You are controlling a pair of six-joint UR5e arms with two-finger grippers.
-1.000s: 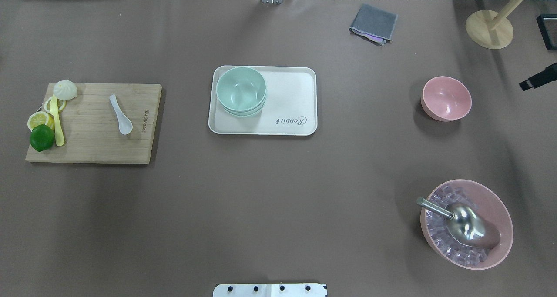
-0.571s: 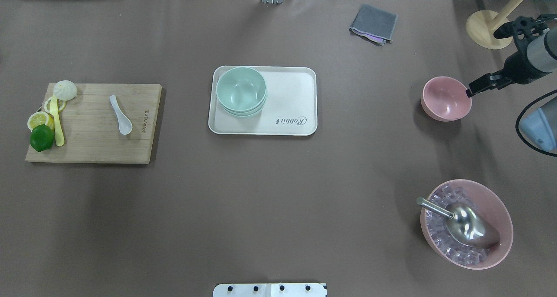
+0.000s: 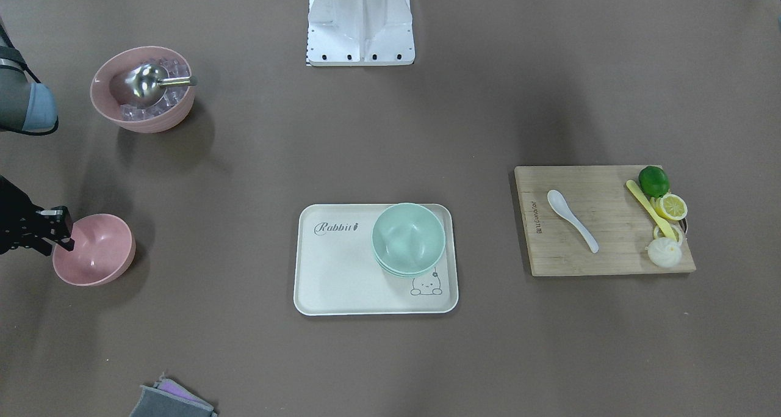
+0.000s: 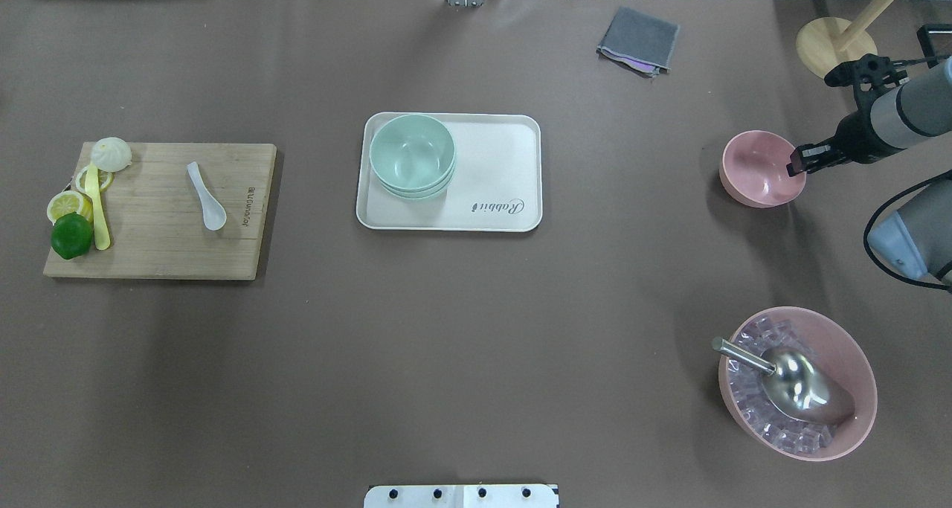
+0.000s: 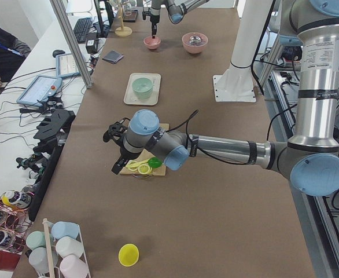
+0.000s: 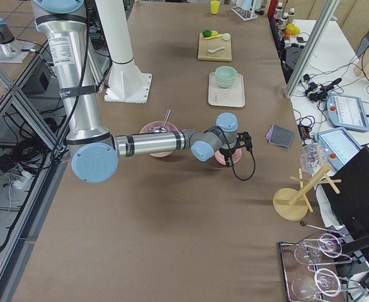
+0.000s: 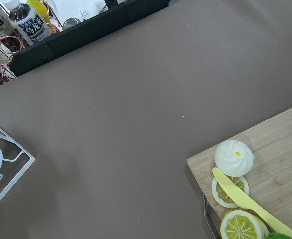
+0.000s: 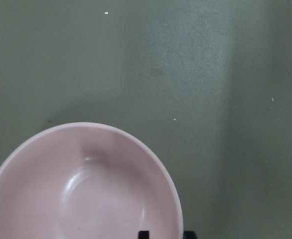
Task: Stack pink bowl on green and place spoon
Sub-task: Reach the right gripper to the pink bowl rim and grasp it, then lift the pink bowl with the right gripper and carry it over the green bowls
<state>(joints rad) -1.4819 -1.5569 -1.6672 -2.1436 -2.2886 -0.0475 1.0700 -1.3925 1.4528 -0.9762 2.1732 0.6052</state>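
Brown table (image 4: 476, 359) — right hand (image 4: 796, 161) open astride pink bowl (image 4: 758, 169) rim; green bowls (image 4: 411, 155) on tray (image 4: 498, 166)

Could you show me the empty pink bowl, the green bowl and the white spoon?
empty pink bowl (image 4: 760, 167): overhead view, its inner floor.
green bowl (image 4: 411, 151): overhead view, inside the top bowl.
white spoon (image 4: 203, 193): overhead view, middle of its handle.

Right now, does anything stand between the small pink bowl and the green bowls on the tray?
Nothing visible does. Only bare table lies between the small pink bowl and the tray holding the green bowls.
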